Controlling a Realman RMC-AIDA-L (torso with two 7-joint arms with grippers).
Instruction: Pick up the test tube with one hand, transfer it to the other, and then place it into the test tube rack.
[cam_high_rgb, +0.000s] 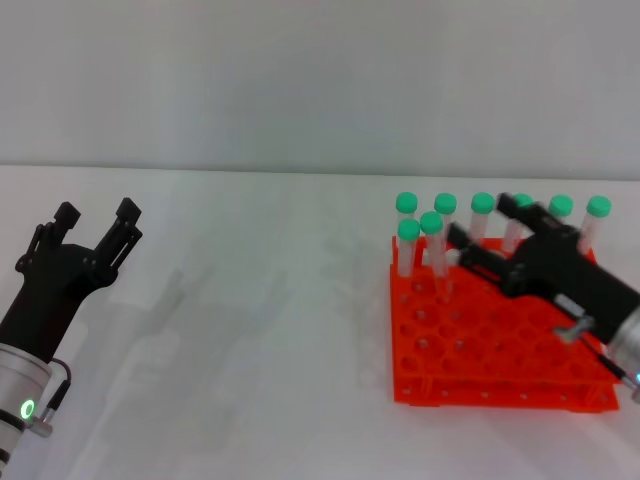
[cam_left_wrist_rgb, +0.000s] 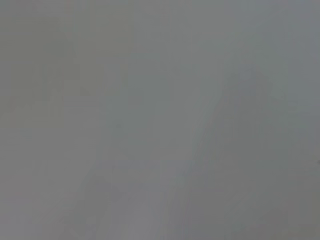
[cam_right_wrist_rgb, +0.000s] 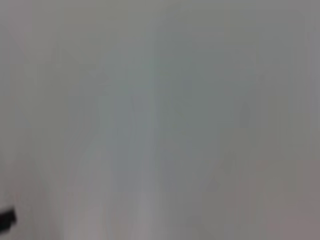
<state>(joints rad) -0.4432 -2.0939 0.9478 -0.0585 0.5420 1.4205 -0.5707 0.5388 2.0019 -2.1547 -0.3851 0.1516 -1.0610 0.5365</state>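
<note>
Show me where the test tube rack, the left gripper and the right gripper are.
test tube rack (cam_high_rgb: 470, 350): head view, on its orange top grid.
left gripper (cam_high_rgb: 97, 223): head view, midway between its open fingertips.
right gripper (cam_high_rgb: 472, 248): head view, at its fingertips above the rack.

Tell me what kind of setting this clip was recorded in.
Probably a lab-style test bench: a plain white table against a bare wall, an orange-red test tube rack holding green-capped tubes, the right gripper over the rack, and the left gripper open at the table's left.
</note>
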